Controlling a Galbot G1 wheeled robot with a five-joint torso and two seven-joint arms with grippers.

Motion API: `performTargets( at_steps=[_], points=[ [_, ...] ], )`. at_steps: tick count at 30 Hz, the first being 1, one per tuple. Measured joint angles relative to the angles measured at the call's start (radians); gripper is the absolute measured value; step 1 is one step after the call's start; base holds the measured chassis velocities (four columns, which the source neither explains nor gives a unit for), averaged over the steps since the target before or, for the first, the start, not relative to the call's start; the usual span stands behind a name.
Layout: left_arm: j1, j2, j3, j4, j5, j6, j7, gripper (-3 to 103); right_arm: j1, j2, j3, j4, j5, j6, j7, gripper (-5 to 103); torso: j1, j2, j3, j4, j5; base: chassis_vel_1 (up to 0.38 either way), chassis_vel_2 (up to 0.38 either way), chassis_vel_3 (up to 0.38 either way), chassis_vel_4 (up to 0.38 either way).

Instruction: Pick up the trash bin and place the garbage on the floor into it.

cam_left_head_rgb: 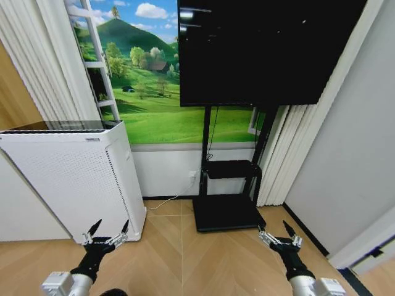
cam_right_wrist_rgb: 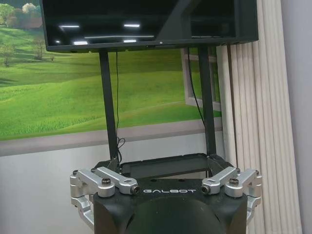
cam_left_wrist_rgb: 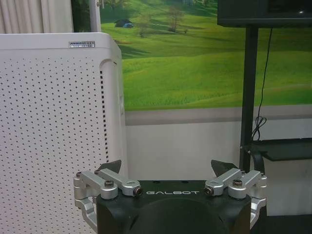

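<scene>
**Two open grippers held over a bare wooden floor, facing the wall**

Two grippers are counted in the head view. The left gripper (cam_left_head_rgb: 107, 231) is seen at about 7 o'clock, and the right gripper (cam_left_head_rgb: 276, 232) at about 5 o'clock. Both are held well above the wooden floor (cam_left_head_rgb: 185, 246), well apart from each other. The fingers of each one are spread wide, and nothing is held between them; this is confirmed in the left wrist view (cam_left_wrist_rgb: 168, 170) and in the right wrist view (cam_right_wrist_rgb: 165, 170).

One white perforated appliance (cam_left_head_rgb: 68, 179) is placed at 9 o'clock, just beyond the left gripper. One black screen (cam_left_head_rgb: 259, 49) is mounted on one black stand (cam_left_head_rgb: 228, 209), whose flat base rests on the floor at about 6 o'clock from the screen, between the two grippers and farther away. One small shelf (cam_left_head_rgb: 231, 168) is fixed on the stand. A landscape picture (cam_left_head_rgb: 148, 80) is shown on the wall behind. White curtains (cam_left_head_rgb: 49, 61) are hung at 10 o'clock and beside the stand at 3 o'clock.

The location of the trash bin and the garbage cannot be told from these views.
</scene>
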Motion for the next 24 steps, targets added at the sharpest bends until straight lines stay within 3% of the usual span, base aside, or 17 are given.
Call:
performTargets(
  at_steps=[10,14,24],
  points=[
    [0.000,0.000,0.000,0.000,0.000,0.000,0.000,100,0.000,0.000,0.000,0.000,0.000,0.000,0.000,100,-0.003,-0.005,-0.003,-0.0002,0.0006,0.189,-0.191,-0.198,0.206],
    [0.000,0.000,0.000,0.000,0.000,0.000,0.000,100,0.000,0.000,0.000,0.000,0.000,0.000,0.000,100,-0.003,-0.006,-0.004,0.0001,-0.0009,0.268,-0.290,-0.285,0.267],
    [0.000,0.000,0.000,0.000,0.000,0.000,0.000,100,0.000,0.000,0.000,0.000,0.000,0.000,0.000,100,-0.005,-0.008,-0.005,-0.0002,0.0004,0.355,-0.347,-0.346,0.350]
  ],
)
